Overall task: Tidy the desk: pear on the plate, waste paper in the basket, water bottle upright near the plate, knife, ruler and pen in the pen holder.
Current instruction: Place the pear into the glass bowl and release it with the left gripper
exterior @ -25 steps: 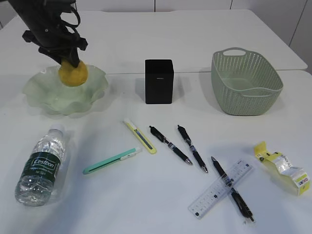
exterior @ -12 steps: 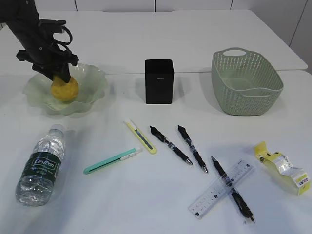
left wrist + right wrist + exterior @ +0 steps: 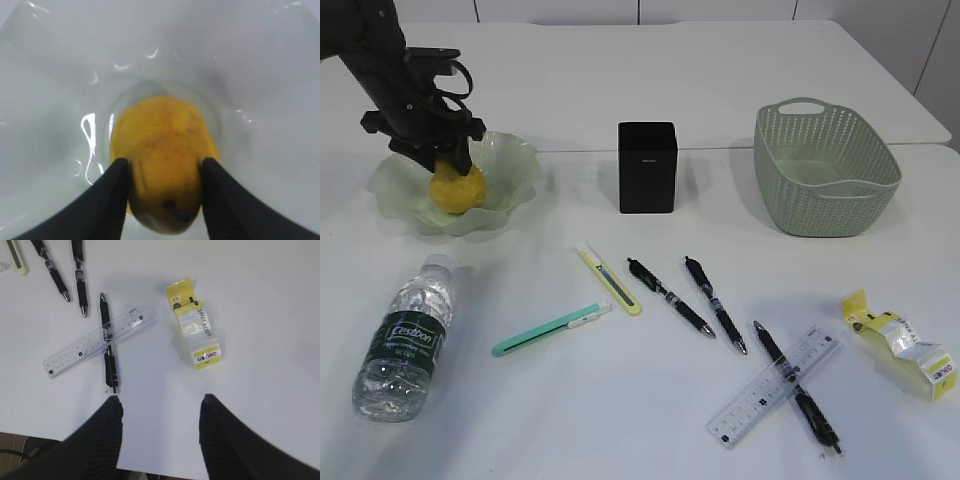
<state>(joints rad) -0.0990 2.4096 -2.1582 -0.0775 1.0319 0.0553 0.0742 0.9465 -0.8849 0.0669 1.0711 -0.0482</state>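
The left claw (image 3: pixel 162 192) has its jaws on both sides of the pear (image 3: pixel 162 160), but I cannot tell if they grip it or already let go. The pear sits in the middle of the plate (image 3: pixel 515 165), where its hollow stops rolling. The right claw (image 3: pixel 159 415) hangs open and empty above the desk (image 3: pixel 250 315), near the ruler (image 3: pixel 100 340).

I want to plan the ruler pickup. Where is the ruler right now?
In the exterior view the ruler lies flat on the desk at the front right, crossed with a black pen, left of the yellow waste paper.

Three pens (image 3: pixel 670 298) — two knives (image 3: pixel 607 279)
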